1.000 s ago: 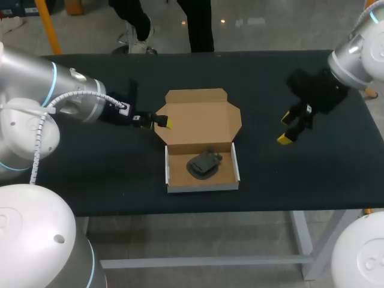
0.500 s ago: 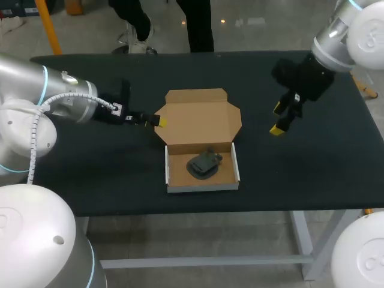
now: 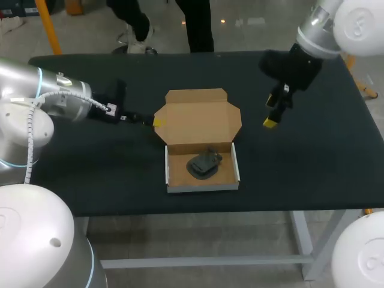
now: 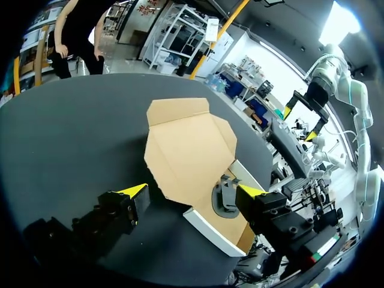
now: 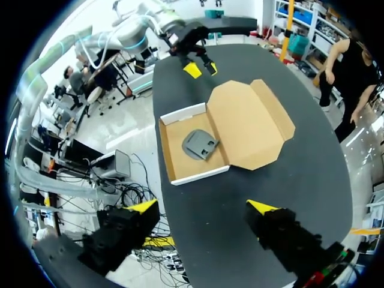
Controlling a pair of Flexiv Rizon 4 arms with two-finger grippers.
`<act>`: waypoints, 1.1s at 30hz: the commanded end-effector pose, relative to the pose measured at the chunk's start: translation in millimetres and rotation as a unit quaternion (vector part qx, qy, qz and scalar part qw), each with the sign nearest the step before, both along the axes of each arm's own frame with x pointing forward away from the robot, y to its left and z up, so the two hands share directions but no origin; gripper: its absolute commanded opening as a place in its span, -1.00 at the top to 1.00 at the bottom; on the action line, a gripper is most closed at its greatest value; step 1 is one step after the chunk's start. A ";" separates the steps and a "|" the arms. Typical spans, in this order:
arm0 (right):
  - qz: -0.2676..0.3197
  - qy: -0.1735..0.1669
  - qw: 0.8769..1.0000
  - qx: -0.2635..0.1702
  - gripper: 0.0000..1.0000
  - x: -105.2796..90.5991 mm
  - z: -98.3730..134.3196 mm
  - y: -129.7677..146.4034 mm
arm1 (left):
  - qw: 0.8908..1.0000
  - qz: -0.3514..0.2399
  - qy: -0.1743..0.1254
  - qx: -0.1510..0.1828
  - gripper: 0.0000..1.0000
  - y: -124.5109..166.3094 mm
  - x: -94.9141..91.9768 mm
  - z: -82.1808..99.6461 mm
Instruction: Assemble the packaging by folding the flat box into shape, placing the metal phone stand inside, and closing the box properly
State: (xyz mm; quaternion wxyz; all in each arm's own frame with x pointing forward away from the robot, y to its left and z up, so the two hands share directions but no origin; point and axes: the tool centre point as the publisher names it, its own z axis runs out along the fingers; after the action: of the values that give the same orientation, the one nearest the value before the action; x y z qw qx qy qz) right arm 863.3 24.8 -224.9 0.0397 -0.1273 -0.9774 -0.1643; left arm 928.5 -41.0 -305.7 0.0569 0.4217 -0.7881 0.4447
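The cardboard box [image 3: 203, 174] sits mid-table, its tray walls folded up and its lid [image 3: 198, 117] lying flat and open toward the far side. The dark metal phone stand [image 3: 204, 164] lies inside the tray. My left gripper [image 3: 153, 122] is open, low at the lid's left edge, with the lid [image 4: 189, 144] and the stand [image 4: 224, 198] ahead between its tips [image 4: 192, 192]. My right gripper [image 3: 273, 114] hangs open above the table, right of the lid. From there it looks down on the tray [image 5: 174, 150], stand [image 5: 200, 144] and lid [image 5: 249, 123]; nothing is between its fingers [image 5: 203, 207].
The black table [image 3: 90, 174] carries only the box. Its front edge runs just below the tray, and bare cloth spreads to both sides. My left gripper [image 5: 198, 66] shows beyond the lid in the right wrist view.
My right arm has swung toward the far side and leftward, closer to the lid's right flap. My left gripper has drawn back slightly to the left, its tip still over the lid's edge. The box has not moved.
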 end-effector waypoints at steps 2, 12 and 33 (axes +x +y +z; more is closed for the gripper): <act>0.008 0.011 1.000 -0.017 -1.00 9.0 4.7 6.3 | 1.000 -0.023 0.006 -0.005 -1.00 1.2 13.4 -6.3; 0.016 0.014 0.999 -0.029 -1.00 19.9 8.4 12.8 | 0.998 -0.055 0.001 -0.010 -1.00 2.1 28.3 -12.3; 0.021 0.009 0.999 -0.039 -1.00 33.3 12.0 17.0 | 0.999 -0.042 0.008 -0.010 -1.00 1.3 36.7 -16.9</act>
State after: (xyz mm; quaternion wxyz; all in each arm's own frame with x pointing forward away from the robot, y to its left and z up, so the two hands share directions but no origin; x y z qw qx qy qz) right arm 895.7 41.0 -214.4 0.0444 -0.1100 -0.9849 -0.1262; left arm 965.1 -38.3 -321.4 0.0924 0.3930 -0.7967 0.4498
